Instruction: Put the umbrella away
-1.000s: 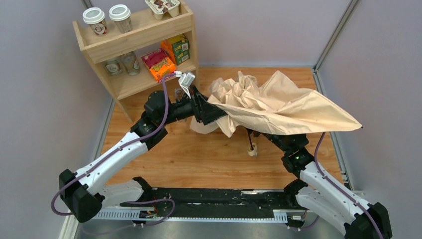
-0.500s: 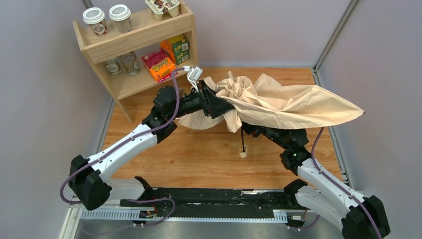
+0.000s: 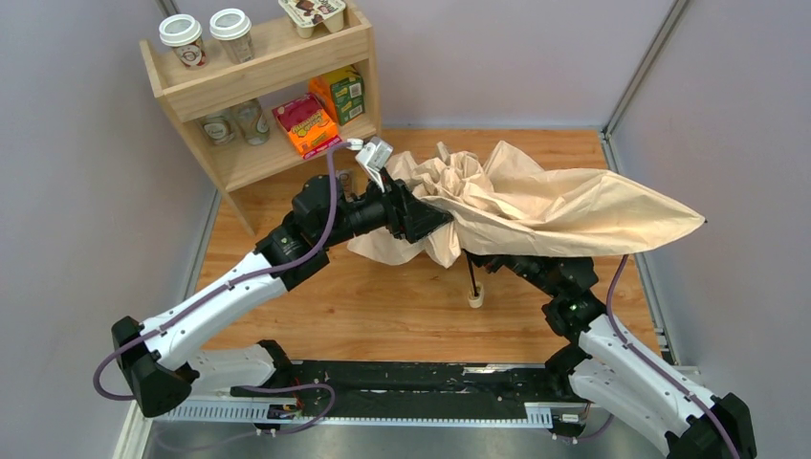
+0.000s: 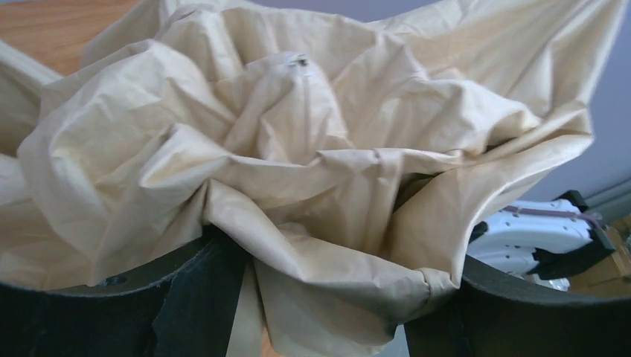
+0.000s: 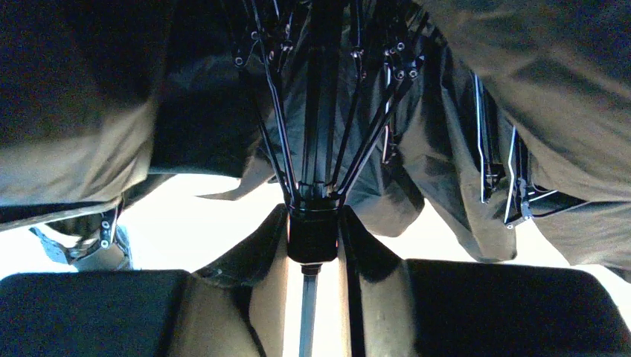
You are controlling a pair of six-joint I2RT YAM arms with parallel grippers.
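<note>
Since a second ago the left gripper (image 3: 432, 218) has pushed rightward into the pale beige fabric folding umbrella (image 3: 564, 206), jaws spread wide with crumpled canopy bunched between them. Right of it, the right gripper (image 5: 312, 238) clamps the thin black shaft (image 5: 307, 312) (beneath the canopy), and the small wooden knob (image 3: 475, 299) hangs below.

The orange-brown wooden tabletop (image 3: 383, 306) carries a pale wooden shelf unit (image 3: 268, 65) at its far left corner, stocked with lidded paper cups (image 3: 182, 40) and colourful cartons (image 3: 306, 122).
</note>
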